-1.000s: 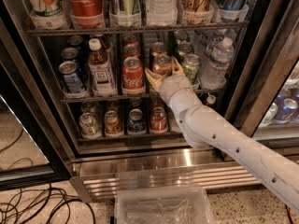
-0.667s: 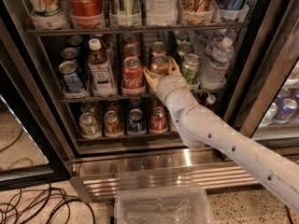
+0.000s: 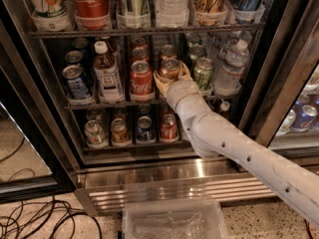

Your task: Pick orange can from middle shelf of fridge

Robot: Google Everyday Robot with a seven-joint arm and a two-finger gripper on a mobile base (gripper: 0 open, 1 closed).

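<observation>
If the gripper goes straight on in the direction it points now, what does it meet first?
Most likely the orange can: the gripper sits right at it, at the front of the middle shelf. Whether they touch, I cannot tell.

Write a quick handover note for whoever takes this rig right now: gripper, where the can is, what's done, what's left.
Gripper: inside the fridge, right at the orange can; grip not confirmed.
Orange can: upright at the front of the middle shelf, between the red Coca-Cola can and the green can.
Done: door open, arm reached in to the can.
Left: confirm the grasp, lift the can and draw it out without knocking its neighbours.
</observation>
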